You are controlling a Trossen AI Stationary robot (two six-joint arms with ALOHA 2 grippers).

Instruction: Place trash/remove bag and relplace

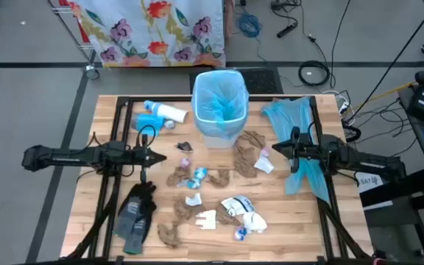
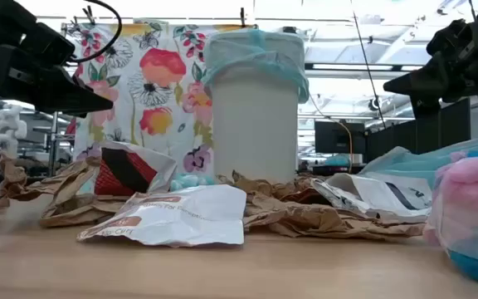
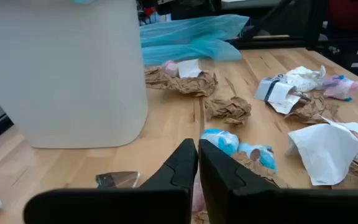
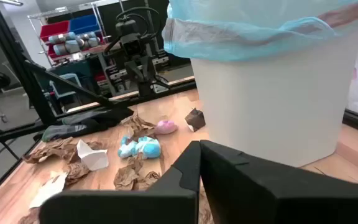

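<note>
A white bin point(image 1: 219, 110) lined with a light blue bag point(image 1: 220, 103) stands upright at the far middle of the wooden bench point(image 1: 94, 228). The bag's edge is folded over the rim, and the bin sits clear of both arms.

The left gripper point(image 1: 162, 157) hangs above the bench on the left, its fingers point(image 3: 182, 165) pressed together with nothing between them. It points toward the middle, just short of the nearest scraps. The right gripper point(image 1: 277, 150) hangs on the right, facing the left one across the litter, its fingers point(image 4: 188, 165) also together and empty.

The trash point(image 1: 216, 199) lies spread over the middle of the bench, between the two grippers and nearer than the bin. Crumpled brown paper wads point(image 1: 250, 154) sit just right of the bin's near side, with more brown wads point(image 1: 175, 224) toward the near edge. White paper scraps point(image 1: 243, 210) and wrappers with blue bits point(image 1: 197, 177) are mixed among them. A small dark scrap point(image 1: 185, 146) and a pinkish bit point(image 1: 185, 161) lie close to the left fingertips.

A loose blue bag point(image 1: 294, 129) lies flat on the right side of the bench, under and beyond the right arm. A white tube-shaped bottle point(image 1: 169, 112) with blue bits beside it rests to the left of the bin at the far side. A pair of dark grey gloves point(image 1: 135, 213) lies at the near left. Beyond the bench hangs a flowered cloth point(image 1: 153, 29).
</note>
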